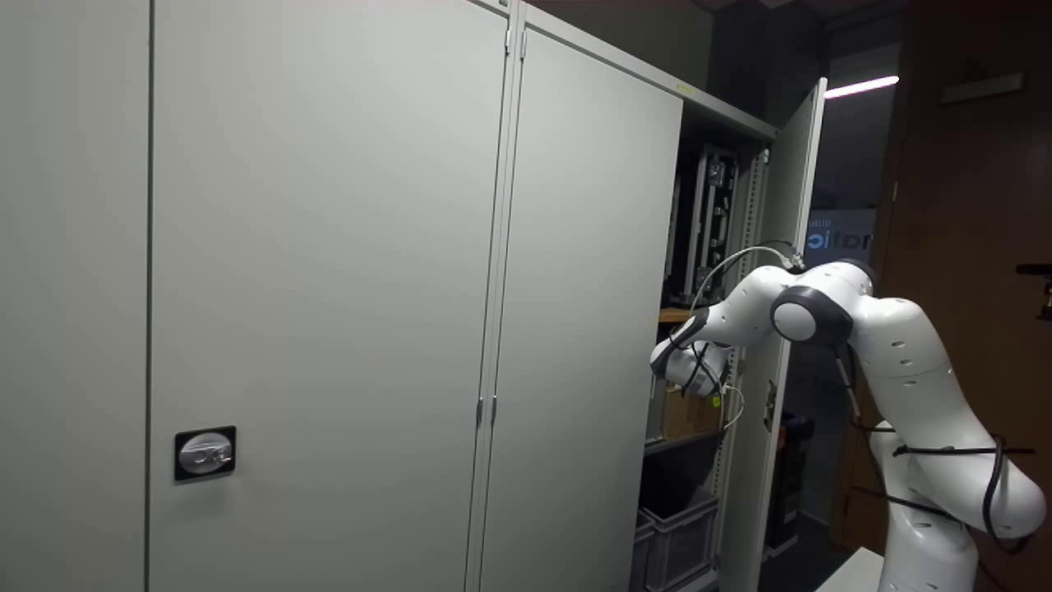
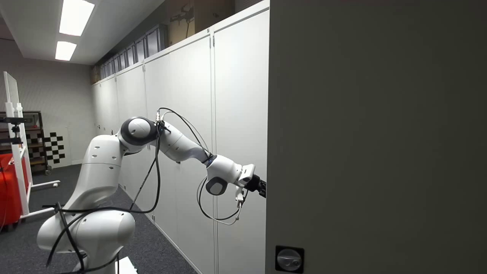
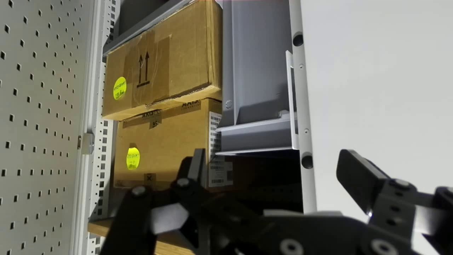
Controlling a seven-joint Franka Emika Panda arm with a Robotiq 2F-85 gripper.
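Claw (image 3: 271, 157) wide, empty, at the cabinet's (image 1: 608, 55) gap. Cardboard boxes (image 3: 162, 138) sit inside, stacked; edge of the closed door (image 3: 371, 88) lies in line between the jaws, contact unclear. Best handled slowly, wrist square, no scraping that edge.

The fingers (image 3: 359, 173) look matt, the upper box (image 3: 164, 62) smooth cardboard.

Close-up wrist view into cabinet (image 3: 98, 163)
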